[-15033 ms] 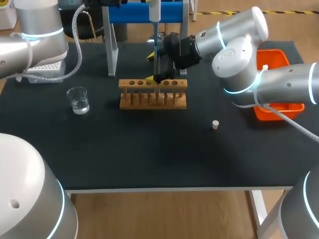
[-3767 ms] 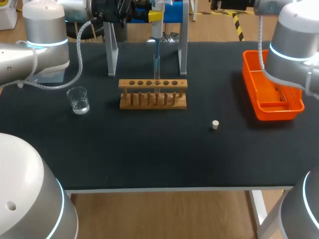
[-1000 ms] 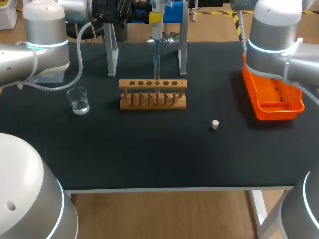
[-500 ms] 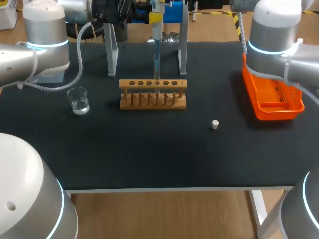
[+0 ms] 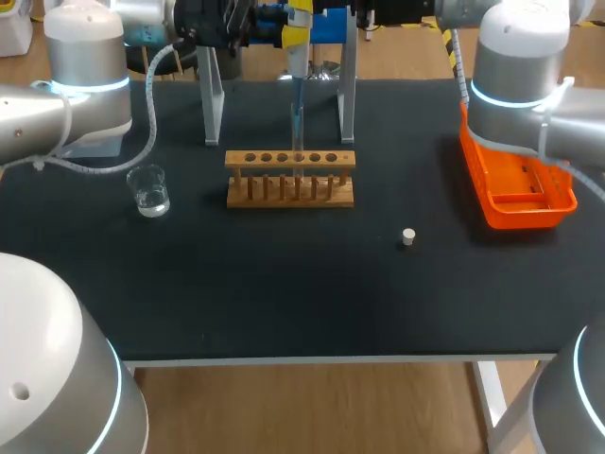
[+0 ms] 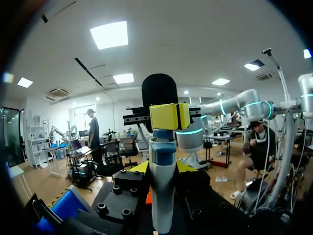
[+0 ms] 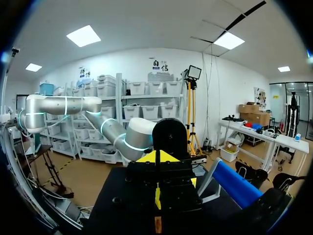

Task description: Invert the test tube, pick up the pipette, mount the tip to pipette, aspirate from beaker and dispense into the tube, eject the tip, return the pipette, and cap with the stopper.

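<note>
My left gripper was clamped on the pipette, which hung below my fingers, over the test tube upright in the rack. My right gripper was closed and empty. Finishing the dispensing, ejecting the tip, returning the pipette and the stopper remained, I judged.

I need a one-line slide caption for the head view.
Left gripper holds the pipette over the tube in the rack; beaker and stopper stand aside.
</note>
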You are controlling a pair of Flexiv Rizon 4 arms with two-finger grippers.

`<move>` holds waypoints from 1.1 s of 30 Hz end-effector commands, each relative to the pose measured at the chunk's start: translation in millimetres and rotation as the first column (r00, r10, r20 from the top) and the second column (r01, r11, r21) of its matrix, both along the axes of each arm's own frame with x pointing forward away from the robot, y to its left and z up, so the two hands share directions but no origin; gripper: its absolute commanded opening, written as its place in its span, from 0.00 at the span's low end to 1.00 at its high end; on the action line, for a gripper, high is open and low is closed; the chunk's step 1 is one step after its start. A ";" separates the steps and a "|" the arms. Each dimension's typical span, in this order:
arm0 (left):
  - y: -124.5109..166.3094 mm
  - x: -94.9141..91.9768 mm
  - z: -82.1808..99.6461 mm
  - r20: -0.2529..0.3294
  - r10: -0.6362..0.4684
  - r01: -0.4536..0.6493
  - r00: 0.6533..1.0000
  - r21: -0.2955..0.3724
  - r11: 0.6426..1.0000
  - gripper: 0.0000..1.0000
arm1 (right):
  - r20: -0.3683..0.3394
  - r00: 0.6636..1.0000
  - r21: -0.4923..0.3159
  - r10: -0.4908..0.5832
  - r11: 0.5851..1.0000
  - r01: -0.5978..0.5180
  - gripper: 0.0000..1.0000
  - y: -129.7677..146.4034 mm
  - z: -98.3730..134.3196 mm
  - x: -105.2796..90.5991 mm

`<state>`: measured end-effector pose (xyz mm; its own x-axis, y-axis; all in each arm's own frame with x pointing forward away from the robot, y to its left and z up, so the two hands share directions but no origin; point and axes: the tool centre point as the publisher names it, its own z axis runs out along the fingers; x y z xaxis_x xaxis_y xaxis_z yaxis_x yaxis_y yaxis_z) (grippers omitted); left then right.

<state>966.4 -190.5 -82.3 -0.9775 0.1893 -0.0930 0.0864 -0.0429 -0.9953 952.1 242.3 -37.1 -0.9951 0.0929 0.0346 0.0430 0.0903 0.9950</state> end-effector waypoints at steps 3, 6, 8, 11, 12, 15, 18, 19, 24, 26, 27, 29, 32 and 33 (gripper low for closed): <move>0.6 3.3 6.7 0.001 -0.007 0.007 1.000 -0.001 1.000 0.00 | 0.039 0.999 0.015 0.000 1.000 -0.001 0.00 -1.8 11.1 1.2; 0.6 3.3 6.7 0.001 -0.007 0.007 1.000 -0.001 1.000 0.00 | 0.069 0.998 0.032 -0.007 0.999 0.005 0.00 -3.3 22.3 1.7; 0.6 3.3 6.7 0.001 -0.007 0.007 1.000 -0.001 1.000 0.00 | 0.084 0.996 0.040 -0.009 0.999 0.006 0.00 -4.8 30.4 1.3; 0.6 3.3 6.7 0.001 -0.007 0.007 1.000 -0.001 1.000 0.00 | 0.112 0.994 0.060 -0.014 0.998 0.008 0.00 -8.0 41.0 0.1; 0.6 3.3 6.7 0.001 -0.007 0.007 1.000 -0.001 1.000 0.00 | 0.119 0.993 0.069 -0.017 0.998 0.008 0.00 -9.7 44.3 -0.6; 0.6 3.3 6.7 0.001 -0.007 0.007 1.000 -0.001 1.000 0.00 | 0.139 0.990 0.087 -0.031 0.996 0.019 0.04 -16.9 52.6 -2.7; 0.6 3.3 6.7 0.001 -0.007 0.007 1.000 -0.001 1.000 0.00 | 0.160 0.986 0.111 -0.039 0.994 0.021 1.00 -28.1 57.8 -6.4; 0.6 3.3 6.7 0.001 -0.007 0.007 1.000 -0.001 1.000 0.00 | 0.163 0.986 0.118 -0.038 0.993 0.019 1.00 -32.9 58.5 -7.8; 0.6 3.3 6.7 0.001 -0.007 0.007 1.000 -0.001 1.000 0.00 | 0.180 0.982 0.144 -0.062 0.989 0.036 1.00 -62.3 58.0 -15.1; 0.6 3.3 6.7 0.001 -0.007 0.007 1.000 -0.001 1.000 0.00 | 0.183 0.979 0.140 -0.089 0.988 0.063 1.00 -76.5 54.9 -16.9; 0.6 3.3 6.7 0.001 -0.007 0.007 1.000 -0.001 1.000 0.00 | 0.182 0.978 0.140 -0.099 0.987 0.074 1.00 -83.8 52.7 -17.5; 0.6 3.3 6.7 0.001 -0.007 0.007 1.000 -0.001 1.000 0.00 | 0.193 0.974 0.136 -0.122 0.986 0.097 1.00 -98.4 47.2 -18.9; 0.6 3.3 6.7 0.001 -0.007 0.007 1.000 -0.001 1.000 0.00 | 0.209 0.967 0.145 -0.149 0.982 0.121 1.00 -117.9 33.3 -21.0; 0.6 3.3 6.7 0.001 -0.007 0.007 1.000 -0.001 1.000 0.00 | 0.210 0.964 0.134 -0.164 0.981 0.138 1.00 -123.4 26.1 -21.0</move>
